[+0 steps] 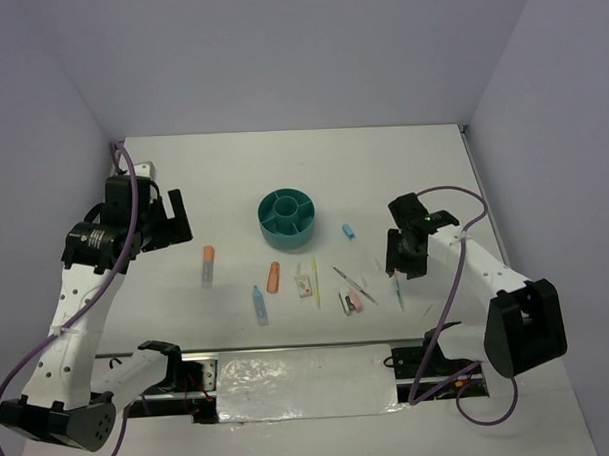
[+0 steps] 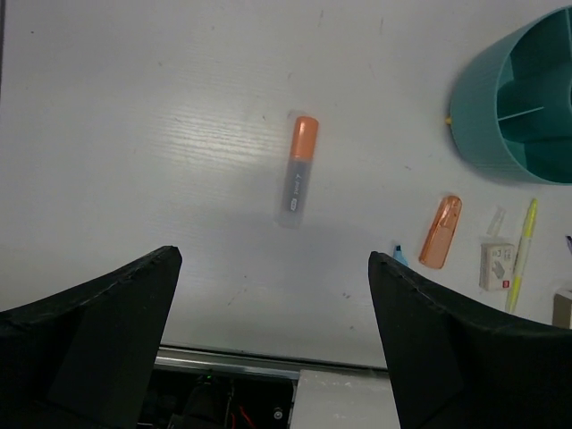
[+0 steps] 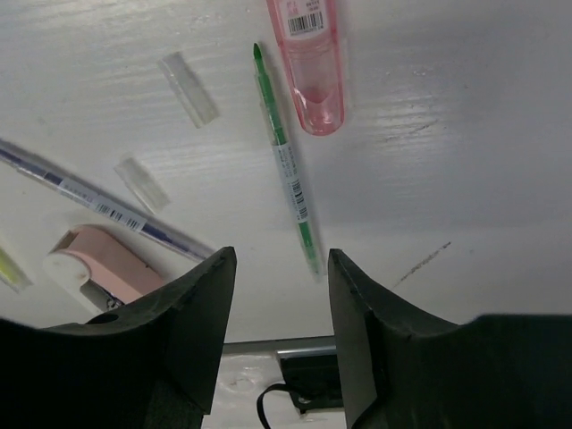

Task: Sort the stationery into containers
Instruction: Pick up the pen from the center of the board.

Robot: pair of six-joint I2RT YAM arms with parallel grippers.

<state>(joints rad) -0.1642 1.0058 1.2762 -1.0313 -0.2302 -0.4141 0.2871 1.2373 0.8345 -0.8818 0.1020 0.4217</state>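
Right wrist view is showing you the right gripper [image 3: 281, 268] hanging low over the table [image 3: 465, 161], its jaws standing about half apart and gripping nothing. The near end of a thin green pen [image 3: 286, 165] is lying in the gap between them, touching neither finger as far as you can tell. A pink marker [image 3: 313, 63] is lying just beyond that pen, and a pink piece [image 3: 103, 273] is sitting just beside a thin dark pen [image 3: 98, 204] off to the left. Your left gripper [image 2: 273, 257] is hovering spread wide, holding nothing, above an orange-capped marker [image 2: 298, 170]. The teal bowl [image 1: 287, 215] is sitting mid-table, well apart from both grippers, with the stationery scattered on its near side.
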